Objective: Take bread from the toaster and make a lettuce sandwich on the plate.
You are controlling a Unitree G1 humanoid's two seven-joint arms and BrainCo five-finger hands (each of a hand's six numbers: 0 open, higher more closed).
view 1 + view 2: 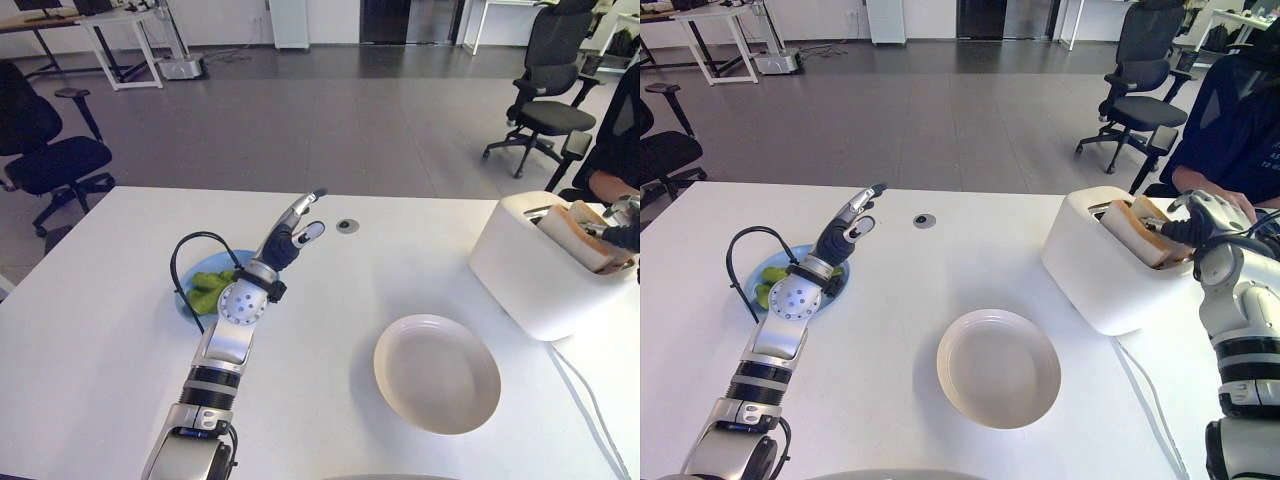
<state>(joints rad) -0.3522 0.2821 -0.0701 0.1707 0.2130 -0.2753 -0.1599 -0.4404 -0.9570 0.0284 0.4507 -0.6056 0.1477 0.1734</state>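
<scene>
One slice (1132,233) pinched by right hand (1205,222) at toaster (1090,280); left hand (845,232) splayed, empty, well left of it. Shallow pinch could drop it.

a white table (100,300) is carrying everything before me. a small blue plate (764,268) is sitting to my left, a white plate (998,368) is lying in the middle, and a white toaster (1090,275) is standing to my right, its cord (1140,390) trailing along the tabletop. a round grommet (925,220) is sitting further back.

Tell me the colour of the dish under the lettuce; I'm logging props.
Light blue dish, seen best in the right eye view.
</scene>
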